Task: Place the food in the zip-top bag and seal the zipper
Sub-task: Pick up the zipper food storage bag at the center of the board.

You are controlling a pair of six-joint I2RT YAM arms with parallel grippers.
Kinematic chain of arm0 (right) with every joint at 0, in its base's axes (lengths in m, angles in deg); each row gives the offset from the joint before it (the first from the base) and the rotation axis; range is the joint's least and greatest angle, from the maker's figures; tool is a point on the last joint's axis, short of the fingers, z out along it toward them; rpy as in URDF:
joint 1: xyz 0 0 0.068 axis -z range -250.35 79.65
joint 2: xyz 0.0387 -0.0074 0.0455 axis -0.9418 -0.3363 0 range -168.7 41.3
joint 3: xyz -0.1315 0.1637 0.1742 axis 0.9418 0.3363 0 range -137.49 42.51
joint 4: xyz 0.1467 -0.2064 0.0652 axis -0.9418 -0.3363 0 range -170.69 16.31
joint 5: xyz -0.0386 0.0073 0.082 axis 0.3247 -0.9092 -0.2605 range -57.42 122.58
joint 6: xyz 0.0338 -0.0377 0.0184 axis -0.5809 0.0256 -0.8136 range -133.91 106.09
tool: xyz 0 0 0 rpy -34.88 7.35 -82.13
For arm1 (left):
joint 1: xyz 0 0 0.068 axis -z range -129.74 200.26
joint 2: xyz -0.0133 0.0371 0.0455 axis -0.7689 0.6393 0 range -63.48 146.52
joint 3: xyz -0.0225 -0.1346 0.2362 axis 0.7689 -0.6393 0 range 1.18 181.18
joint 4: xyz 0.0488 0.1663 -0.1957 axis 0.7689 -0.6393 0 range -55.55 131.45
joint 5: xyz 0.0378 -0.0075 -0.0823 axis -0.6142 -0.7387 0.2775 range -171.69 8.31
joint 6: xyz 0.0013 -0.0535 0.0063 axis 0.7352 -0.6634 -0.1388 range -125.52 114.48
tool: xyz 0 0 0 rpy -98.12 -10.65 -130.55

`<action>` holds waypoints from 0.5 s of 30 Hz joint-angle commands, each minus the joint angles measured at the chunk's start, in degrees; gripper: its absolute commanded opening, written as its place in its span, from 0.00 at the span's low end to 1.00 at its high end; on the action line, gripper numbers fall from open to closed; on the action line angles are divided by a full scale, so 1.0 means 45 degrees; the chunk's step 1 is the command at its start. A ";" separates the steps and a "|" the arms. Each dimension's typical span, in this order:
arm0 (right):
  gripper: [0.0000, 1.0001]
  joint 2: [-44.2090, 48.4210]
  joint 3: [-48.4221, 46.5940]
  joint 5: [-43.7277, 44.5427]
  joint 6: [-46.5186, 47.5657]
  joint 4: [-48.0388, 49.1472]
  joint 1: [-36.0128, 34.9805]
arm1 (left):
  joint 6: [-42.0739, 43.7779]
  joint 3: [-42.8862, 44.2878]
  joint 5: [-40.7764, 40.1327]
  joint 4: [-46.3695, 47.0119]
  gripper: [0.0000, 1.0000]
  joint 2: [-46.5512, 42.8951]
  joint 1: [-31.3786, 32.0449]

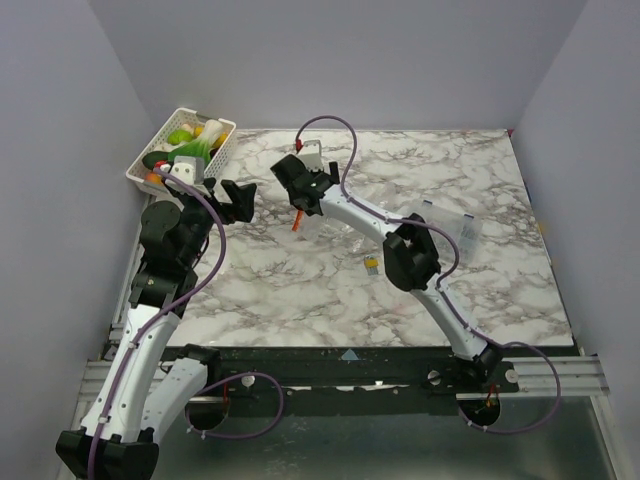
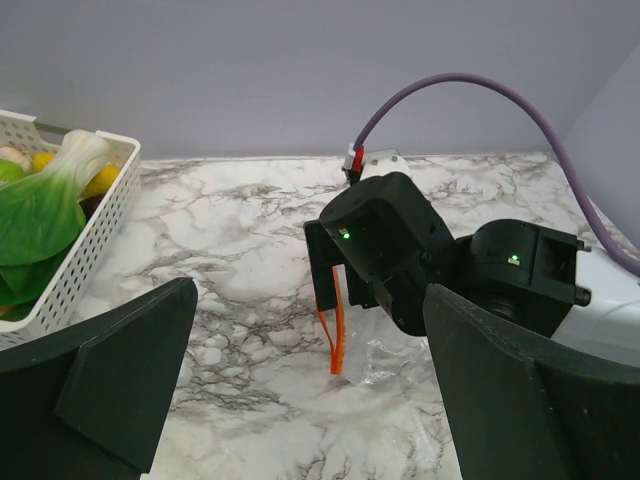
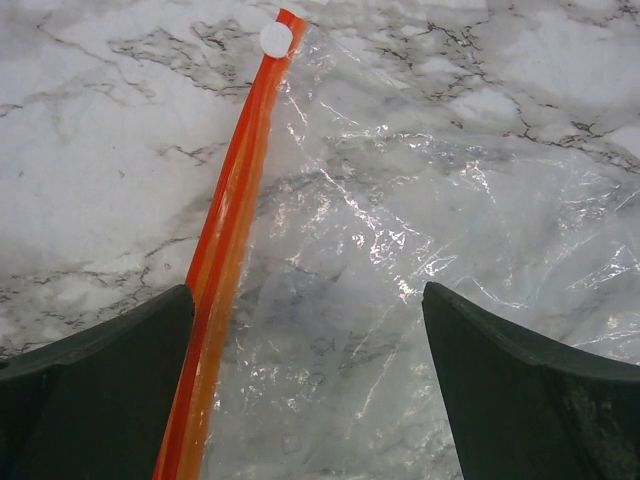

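Observation:
The food [image 1: 188, 140] lies in a white lattice basket [image 1: 140, 170] at the far left; a green leafy toy [image 2: 40, 215] shows in the left wrist view. The zip-top bag [image 1: 335, 228] lies crumpled mid-table, empty. Its orange-red zipper [image 1: 299, 222] lies on the table below my right gripper [image 1: 300, 203]. In the right wrist view the bag [image 3: 400, 250] fills the gap between the wide-apart fingers, and the zipper [image 3: 235, 220] runs along the left finger [image 3: 100, 380]. My left gripper [image 1: 240, 200] is open and empty between basket and bag, facing the zipper [image 2: 338, 335].
A white slider [image 3: 275, 40] sits at the zipper's far end. A rigid clear compartment box [image 1: 452, 225] lies to the right of the bag. A small yellow object [image 1: 371, 264] lies on the marble near the right arm's elbow. The basket [image 2: 90, 250] hugs the left wall.

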 commanded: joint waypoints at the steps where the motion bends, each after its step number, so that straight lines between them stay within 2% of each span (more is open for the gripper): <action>1: 0.98 -0.0488 -0.0393 0.1090 0.1749 0.0663 -0.0236 | -0.0036 -0.0106 -0.0045 0.0086 0.99 0.0008 0.0022; 4: 0.97 -0.0691 -0.0438 0.1211 0.2155 0.0929 -0.0289 | -0.0026 -0.0106 -0.0026 0.0087 0.99 0.0030 0.0023; 15: 0.77 -0.0649 -0.0218 0.0837 0.2056 0.1314 -0.0326 | -0.0084 -0.0086 0.0091 0.0086 0.99 0.0266 0.0024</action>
